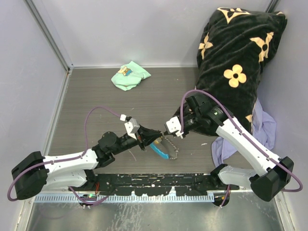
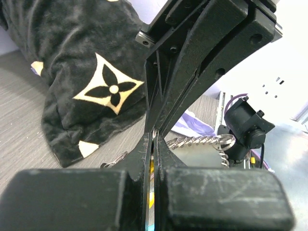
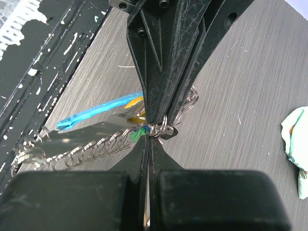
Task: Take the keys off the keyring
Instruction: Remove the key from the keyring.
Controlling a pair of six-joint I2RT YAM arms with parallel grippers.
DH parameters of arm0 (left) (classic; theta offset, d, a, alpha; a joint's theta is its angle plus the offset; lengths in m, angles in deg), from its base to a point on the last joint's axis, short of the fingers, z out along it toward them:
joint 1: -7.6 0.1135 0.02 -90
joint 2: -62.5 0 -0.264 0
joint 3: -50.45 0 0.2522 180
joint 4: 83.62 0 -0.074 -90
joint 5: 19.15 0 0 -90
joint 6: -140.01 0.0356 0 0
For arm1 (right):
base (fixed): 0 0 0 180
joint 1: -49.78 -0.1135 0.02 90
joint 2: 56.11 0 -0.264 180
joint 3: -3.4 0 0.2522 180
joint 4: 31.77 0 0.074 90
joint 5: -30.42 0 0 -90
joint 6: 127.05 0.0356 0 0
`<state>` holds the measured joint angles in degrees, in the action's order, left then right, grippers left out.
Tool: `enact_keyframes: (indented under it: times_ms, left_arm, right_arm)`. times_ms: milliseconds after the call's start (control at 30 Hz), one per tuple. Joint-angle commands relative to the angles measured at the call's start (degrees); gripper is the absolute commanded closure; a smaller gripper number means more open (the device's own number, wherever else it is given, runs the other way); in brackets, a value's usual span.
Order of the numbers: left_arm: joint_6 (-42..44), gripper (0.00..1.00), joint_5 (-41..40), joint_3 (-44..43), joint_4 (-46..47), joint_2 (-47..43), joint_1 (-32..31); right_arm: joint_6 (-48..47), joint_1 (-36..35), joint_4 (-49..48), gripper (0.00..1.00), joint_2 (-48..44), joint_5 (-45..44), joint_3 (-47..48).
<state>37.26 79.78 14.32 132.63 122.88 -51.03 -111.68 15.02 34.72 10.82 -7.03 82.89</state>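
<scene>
Pinching the small silvery metal keyring over the grey wood-grain tabletop.
Right hand is clamped on the ring, tiny coloured-tag keys bunched beside it, grey link chain and sky-blue oblong fob trailing; left hand is pressed together, its hold hidden.

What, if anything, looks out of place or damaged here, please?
The black strip along the near edge looks chipped, with white patches; a black flowered blanket lies heaped in the far right corner.
</scene>
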Motion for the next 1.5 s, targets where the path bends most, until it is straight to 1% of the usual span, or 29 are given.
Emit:
enact_keyframes:
  times_ms: [0, 167, 367, 467, 733, 833, 900, 967, 1033, 1133, 1233, 1367, 1467]
  left_arm:
    - [-2.3, 1.00, -6.1, -0.3, 11.6, 0.4, 0.0]
    - [-2.9, 1.00, -8.0, 0.4, 14.6, 1.7, -0.3]
    - [-3.7, 1.00, -8.7, 1.5, 18.9, 3.1, -0.3]
    - [-3.9, 1.00, -8.8, 1.7, 20.5, 3.5, -0.3]
    - [-3.3, 1.00, -8.9, 2.3, 22.7, 3.4, -0.4]
    - [-3.2, 1.00, -8.9, 2.6, 23.6, 3.6, -0.3]
    - [-3.1, 1.00, -8.8, 2.7, 24.4, 3.9, -0.4]
    - [-2.9, 1.00, -8.4, 2.9, 25.3, 4.2, -0.4]
    - [-2.7, 1.00, -7.8, 3.1, 25.5, 4.2, -0.4]
    - [-2.6, 1.00, -6.8, 3.8, 25.0, 3.5, -0.4]
    - [-2.3, 1.00, -5.9, 4.3, 23.7, 2.3, -0.3]
    - [-1.6, 1.00, -5.3, 4.7, 21.3, 0.1, -0.4]
    - [-1.1, 1.00, -5.0, 4.9, 20.0, -0.9, -0.3]
  right_arm:
    - [2.7, -0.9, -3.4, 0.99, -1.6, 1.9, -1.4]
    - [8.9, -0.9, -9.7, 0.99, -2.0, 3.0, -4.5]
    - [16.0, -0.5, -14.1, 0.99, -2.4, 3.2, -5.4]
    - [17.9, -0.3, -15.8, 0.99, -2.1, 5.6, -6.8]
    - [23.5, 0.2, -19.8, 0.99, -1.9, 7.0, -8.8]
    - [26.8, 0.2, -23.1, 0.98, -1.5, 7.8, -10.6]
    - [29.9, 0.2, -26.2, 0.95, -1.0, 8.4, -12.5]
    - [32.3, 0.3, -28.2, 0.93, -0.6, 7.1, -12.9]
    - [33.8, 1.0, -28.8, 0.85, -1.0, 6.0, -12.3]
    - [35.1, 2.7, -28.8, 0.78, -2.1, 4.6, -11.5]
    - [34.0, 3.4, -27.2, 0.72, -2.6, 6.3, -11.3]
    - [30.9, 3.4, -24.1, 0.64, -2.2, 11.0, -10.8]
    - [29.8, 3.4, -22.7, 0.62, -2.1, 12.7, -10.3]
